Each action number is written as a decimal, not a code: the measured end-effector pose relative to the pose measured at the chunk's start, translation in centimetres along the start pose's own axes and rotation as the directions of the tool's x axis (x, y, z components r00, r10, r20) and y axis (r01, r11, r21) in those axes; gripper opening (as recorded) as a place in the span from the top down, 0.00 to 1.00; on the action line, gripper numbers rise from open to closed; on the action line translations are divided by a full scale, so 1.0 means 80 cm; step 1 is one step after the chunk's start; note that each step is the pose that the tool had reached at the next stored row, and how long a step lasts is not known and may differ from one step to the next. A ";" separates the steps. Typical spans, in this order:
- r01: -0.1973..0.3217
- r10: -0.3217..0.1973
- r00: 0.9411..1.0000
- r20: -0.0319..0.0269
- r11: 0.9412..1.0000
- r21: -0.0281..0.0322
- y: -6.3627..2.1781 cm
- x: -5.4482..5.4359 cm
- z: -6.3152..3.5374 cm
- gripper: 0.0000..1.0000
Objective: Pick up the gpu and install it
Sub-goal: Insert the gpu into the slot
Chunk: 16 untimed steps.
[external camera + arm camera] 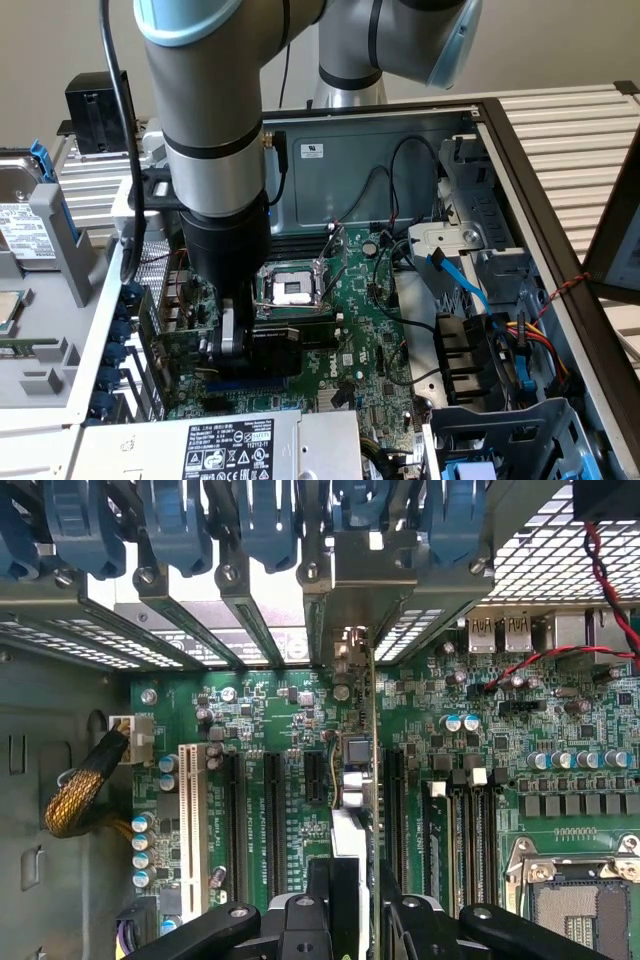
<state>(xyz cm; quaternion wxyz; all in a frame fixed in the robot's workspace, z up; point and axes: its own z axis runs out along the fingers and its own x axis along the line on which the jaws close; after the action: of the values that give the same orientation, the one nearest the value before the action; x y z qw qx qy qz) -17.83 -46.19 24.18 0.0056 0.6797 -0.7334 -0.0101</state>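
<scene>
Wrist view is showing the gripper (350, 885) clamping the gpu (352, 770) edge-on and upright over the motherboard (280, 710), among its expansion slots (270, 820). Insertion is seemingly being attempted. Seating is probably calling for keeping the card's edge aligned and pressing straight down.
</scene>
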 end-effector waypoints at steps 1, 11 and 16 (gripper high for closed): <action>0.000 0.000 1.000 0.000 1.000 0.000 0.000 0.000 0.000 0.72; 0.008 -0.008 1.000 0.000 1.000 0.000 0.000 0.000 0.000 0.72; 0.011 -0.011 1.000 0.000 1.000 0.000 0.000 0.000 0.001 0.72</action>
<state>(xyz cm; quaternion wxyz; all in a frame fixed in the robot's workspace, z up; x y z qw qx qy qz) -17.83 -46.16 24.09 0.0057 0.6836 -0.7297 -0.0100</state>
